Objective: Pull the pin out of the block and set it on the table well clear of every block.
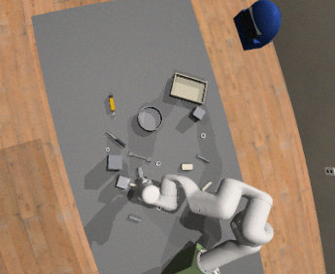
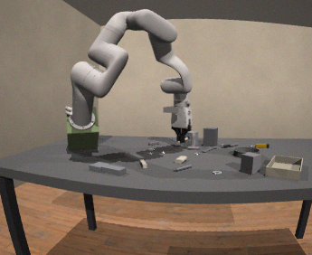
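My gripper [image 1: 139,184] hangs low over the table, right beside a small grey block [image 1: 123,182]. It also shows in the side view [image 2: 182,135], with the block [image 2: 193,138] just to its right. The gripper is shut on the thin beige pin [image 1: 140,173], which is mostly hidden by the fingers and wrist. I cannot tell whether the pin's end is inside the block or free of it. A second grey block [image 1: 115,162] stands just beyond the first; it also shows in the side view [image 2: 210,136]. A third block [image 1: 198,113] stands near the tray.
A beige tray [image 1: 188,88], a dark ring [image 1: 150,119] and a yellow-handled tool [image 1: 112,105] lie farther out. Small bolts, nuts and wooden pieces [image 1: 187,166] are scattered around the gripper. A grey bar [image 2: 108,168] lies near the front edge in the side view.
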You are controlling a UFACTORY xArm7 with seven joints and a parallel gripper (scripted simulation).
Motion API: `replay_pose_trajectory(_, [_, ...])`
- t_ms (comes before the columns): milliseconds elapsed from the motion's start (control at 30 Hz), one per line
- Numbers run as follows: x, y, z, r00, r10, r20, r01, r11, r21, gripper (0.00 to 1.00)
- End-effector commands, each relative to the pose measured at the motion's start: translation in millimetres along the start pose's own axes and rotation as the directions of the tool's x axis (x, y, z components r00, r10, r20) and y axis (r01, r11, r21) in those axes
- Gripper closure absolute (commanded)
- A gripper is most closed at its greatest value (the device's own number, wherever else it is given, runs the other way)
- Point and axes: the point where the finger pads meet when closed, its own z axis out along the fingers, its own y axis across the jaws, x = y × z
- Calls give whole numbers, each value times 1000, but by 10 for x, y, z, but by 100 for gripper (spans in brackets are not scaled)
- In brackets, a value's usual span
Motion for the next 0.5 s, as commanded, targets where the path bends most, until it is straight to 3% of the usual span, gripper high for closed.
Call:
replay_pose_trajectory(0, [-19, 0, -15, 1000, 0, 4, 0, 1000, 0, 100])
replay_pose_trajectory(467, [67, 10, -2, 1000, -2, 3, 2, 1000, -1, 100])
